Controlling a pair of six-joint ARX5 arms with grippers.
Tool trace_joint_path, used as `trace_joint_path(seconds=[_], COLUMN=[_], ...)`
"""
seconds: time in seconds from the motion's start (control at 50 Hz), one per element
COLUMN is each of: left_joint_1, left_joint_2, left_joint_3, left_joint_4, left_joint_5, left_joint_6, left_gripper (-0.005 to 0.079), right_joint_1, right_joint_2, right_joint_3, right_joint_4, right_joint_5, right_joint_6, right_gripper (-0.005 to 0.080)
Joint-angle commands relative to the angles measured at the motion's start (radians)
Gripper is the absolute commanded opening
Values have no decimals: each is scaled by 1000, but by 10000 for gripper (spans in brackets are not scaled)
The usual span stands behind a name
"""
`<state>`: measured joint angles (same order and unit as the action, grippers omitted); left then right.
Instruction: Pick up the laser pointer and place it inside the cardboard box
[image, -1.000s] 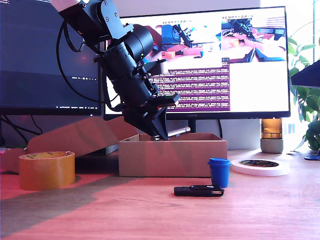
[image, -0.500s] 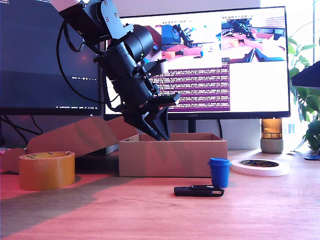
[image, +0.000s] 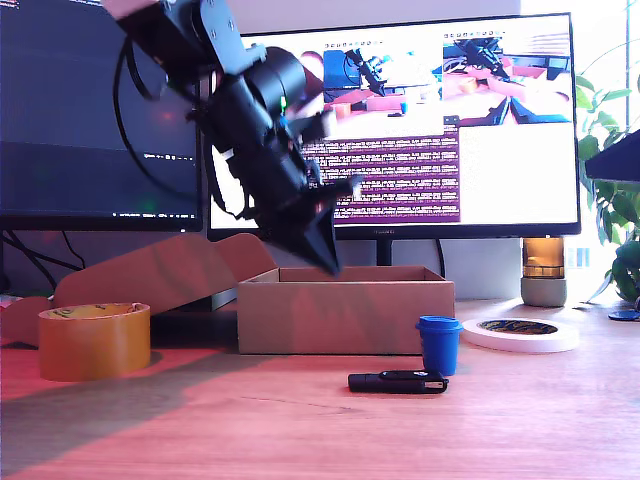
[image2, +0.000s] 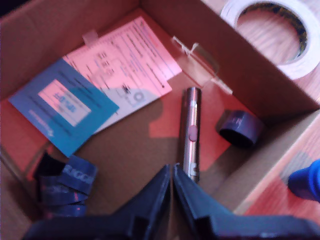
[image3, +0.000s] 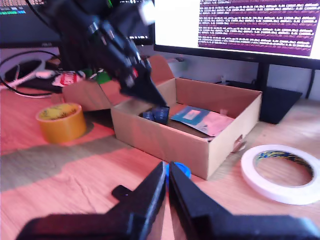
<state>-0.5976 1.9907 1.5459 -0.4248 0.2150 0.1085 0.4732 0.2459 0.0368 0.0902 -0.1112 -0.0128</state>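
Observation:
The laser pointer (image2: 190, 132), a slim silver cylinder, lies flat on the floor of the cardboard box (image2: 240, 65), free of any grip. My first gripper (image2: 171, 172) is shut and empty, just above the pointer's near end. In the exterior view it (image: 330, 266) hangs tilted over the box (image: 345, 320) near its back left, and the walls hide the pointer. My second gripper (image3: 166, 170) is shut and empty, low over the table in front of the box (image3: 165, 137).
Pink and blue papers (image2: 125, 65) and dark bands (image2: 240, 127) lie in the box. The box flap (image: 160, 275) and a yellow tape roll (image: 93, 340) sit at the exterior view's left. A blue cap (image: 438, 343), black USB stick (image: 398, 381) and white tape ring (image: 520, 333) lie at its right.
My first gripper has lifted up out of the box. A silver rod that showed by its fingertips one second ago no longer shows there in the exterior view.

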Motion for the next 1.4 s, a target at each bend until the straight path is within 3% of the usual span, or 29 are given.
trace_joint_path(seconds=[0.0, 0.14, 0.48, 0.78, 1.12, 1.38], left_joint_1=[-7, -6, -6, 35, 111, 217], left_joint_2=[-72, -123, -259, -500, -773, -970], left_joint_3=[7, 6, -78, -429, -819, -1038], left_joint_4=[6, 4, 18, 249, 509, 577], left_joint_5=[2, 3, 6, 5, -69, -78], left_joint_6=[1, 1, 0, -40, -136, -163], left_gripper=[-21, -21, -21, -21, -21, -21], right_joint_1=[2, -30, -240, -360, -364, -364], right_joint_2=[2, 2, 2, 2, 2, 2], right_joint_3=[-16, -16, -16, -16, -16, -16], right_joint_4=[5, -2, -57, -32, -103, -219], right_joint_5=[29, 97, 57, 43, 46, 46], right_joint_6=[-27, -37, -35, -14, -11, -12], right_gripper=[-11, -11, -11, -11, -11, -11])
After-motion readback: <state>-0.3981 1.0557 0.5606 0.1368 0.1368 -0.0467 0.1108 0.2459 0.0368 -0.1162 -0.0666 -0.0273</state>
